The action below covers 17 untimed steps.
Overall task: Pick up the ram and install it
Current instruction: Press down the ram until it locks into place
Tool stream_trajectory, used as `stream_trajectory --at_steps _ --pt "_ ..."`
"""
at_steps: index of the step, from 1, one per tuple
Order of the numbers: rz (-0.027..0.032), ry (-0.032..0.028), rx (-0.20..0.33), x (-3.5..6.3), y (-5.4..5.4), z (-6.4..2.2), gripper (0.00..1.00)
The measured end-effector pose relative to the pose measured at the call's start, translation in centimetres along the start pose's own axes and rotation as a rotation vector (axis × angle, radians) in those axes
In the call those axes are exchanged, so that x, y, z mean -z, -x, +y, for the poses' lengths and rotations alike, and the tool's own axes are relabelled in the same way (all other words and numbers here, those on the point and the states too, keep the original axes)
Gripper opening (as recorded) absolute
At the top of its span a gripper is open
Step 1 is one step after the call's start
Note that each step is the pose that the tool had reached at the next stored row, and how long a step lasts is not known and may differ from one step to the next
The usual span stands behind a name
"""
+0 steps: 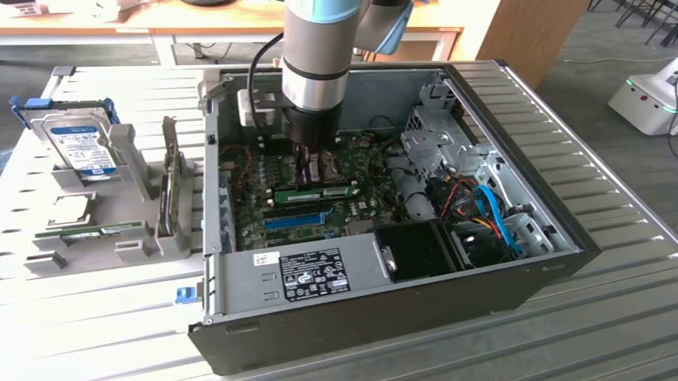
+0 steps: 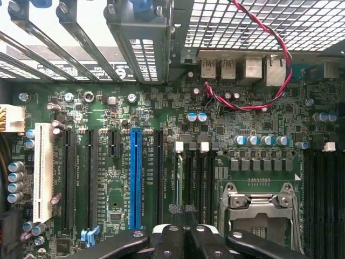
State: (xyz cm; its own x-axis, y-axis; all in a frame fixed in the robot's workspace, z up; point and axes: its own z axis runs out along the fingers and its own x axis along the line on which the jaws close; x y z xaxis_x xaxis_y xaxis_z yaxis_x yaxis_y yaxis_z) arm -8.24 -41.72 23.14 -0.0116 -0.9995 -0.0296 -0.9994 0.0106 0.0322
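green ram (image 1: 316, 193) inside black computer case (image 1: 424, 305)

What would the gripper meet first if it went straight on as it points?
Probably the ram standing edge-up in its slot on the motherboard, under the shut gripper; depth is unclear.

Inside the open computer case (image 1: 350, 262), we can see the gripper (image 1: 314, 168) fingers: they show below the arm's dark wrist where they dip toward the motherboard (image 1: 317, 198). In the wrist view the gripper (image 2: 186, 233) is cut off by the frame edge. The ram (image 1: 317, 193) near it is partly covered. Labels on the hard drive (image 1: 85, 147) beside the case are too small to read.
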Motion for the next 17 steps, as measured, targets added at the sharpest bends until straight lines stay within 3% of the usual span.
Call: stream_trajectory --at_steps 17 --pt "-0.0003 -0.0002 0.0 -0.32 -0.01 -0.01 0.1"
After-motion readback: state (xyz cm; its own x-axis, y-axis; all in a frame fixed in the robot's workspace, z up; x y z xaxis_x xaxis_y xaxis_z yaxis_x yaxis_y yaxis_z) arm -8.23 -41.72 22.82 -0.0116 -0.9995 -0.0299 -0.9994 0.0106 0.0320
